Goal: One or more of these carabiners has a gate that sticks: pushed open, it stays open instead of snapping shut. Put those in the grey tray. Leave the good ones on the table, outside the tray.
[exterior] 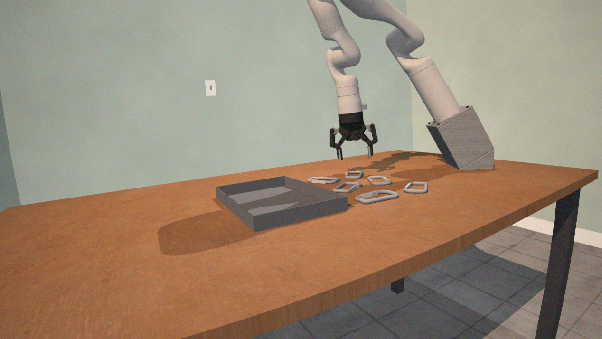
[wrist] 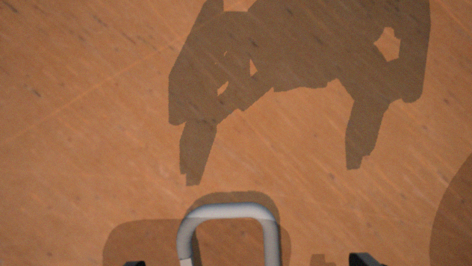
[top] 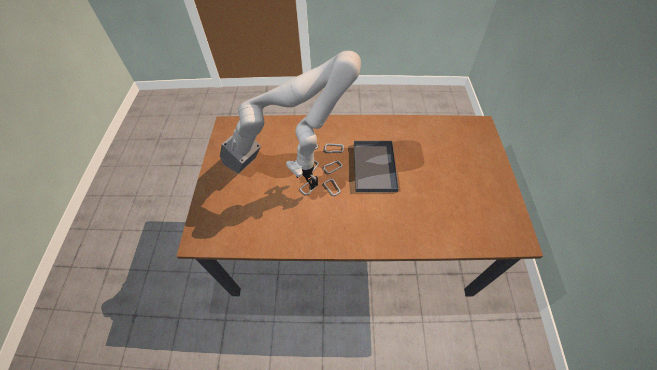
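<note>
While it hangs above a carabiner [exterior: 353, 174], gripper [exterior: 353, 155] is spread wide, w/ nothing held.

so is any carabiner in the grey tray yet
No, the shallow grey rectangular tray holds none; all the grey metal carabiners lie on the table beside it.

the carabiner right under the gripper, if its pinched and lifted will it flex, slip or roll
The carabiner looks like a rigid closed metal loop, so probably no flex. Its smooth rounded bar may slip between the open gripper fingers. It lies flat on the table, so rolling seems unlikely.
</note>
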